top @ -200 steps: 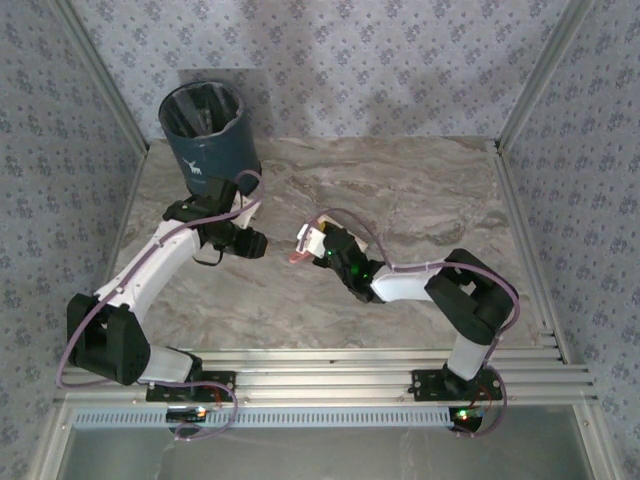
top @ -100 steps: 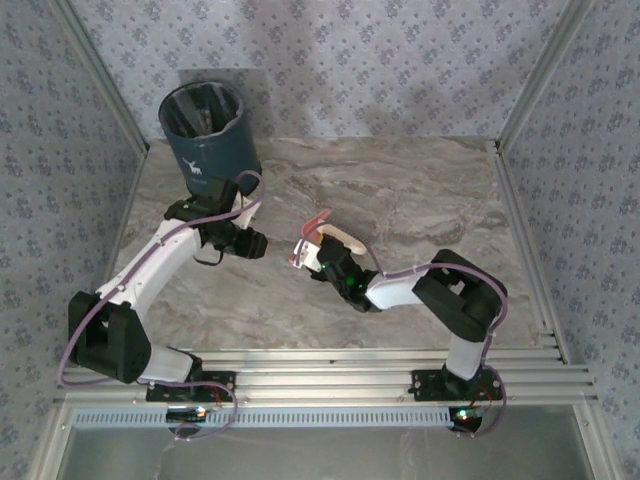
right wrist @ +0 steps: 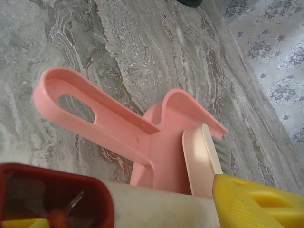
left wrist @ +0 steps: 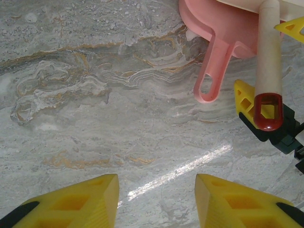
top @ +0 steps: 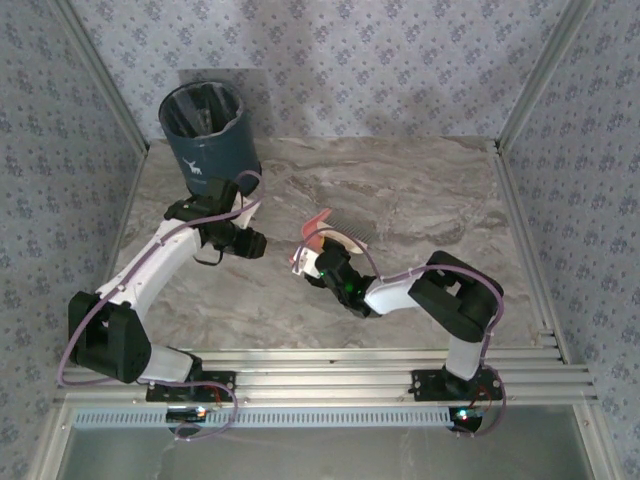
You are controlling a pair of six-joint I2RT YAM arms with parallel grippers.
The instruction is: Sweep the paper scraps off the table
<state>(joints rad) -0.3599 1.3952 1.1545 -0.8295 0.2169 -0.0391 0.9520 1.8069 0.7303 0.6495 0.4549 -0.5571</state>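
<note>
No paper scraps are in view on the marble table (top: 420, 180). A pink dustpan (top: 320, 217) (left wrist: 223, 23) (right wrist: 161, 142) lies at mid-table. A cream brush (top: 345, 238) (left wrist: 268, 52) (right wrist: 202, 156) with a red handle end rests against it. My right gripper (top: 305, 255) (right wrist: 128, 204) is open, and the brush handle lies loosely askew between its yellow fingers (left wrist: 244, 97). To the left of the dustpan, my left gripper (top: 250, 243) (left wrist: 156, 199) hovers over bare table. It is open, with nothing between its fingers.
A dark blue bin (top: 205, 135) stands at the back left corner, just beyond the left arm. Aluminium rails edge the table on the right and near sides. Patterned walls close in the back and both sides.
My right gripper has opened and shifted slightly left and down. The brush has come down onto the dustpan. The left arm has not moved.
</note>
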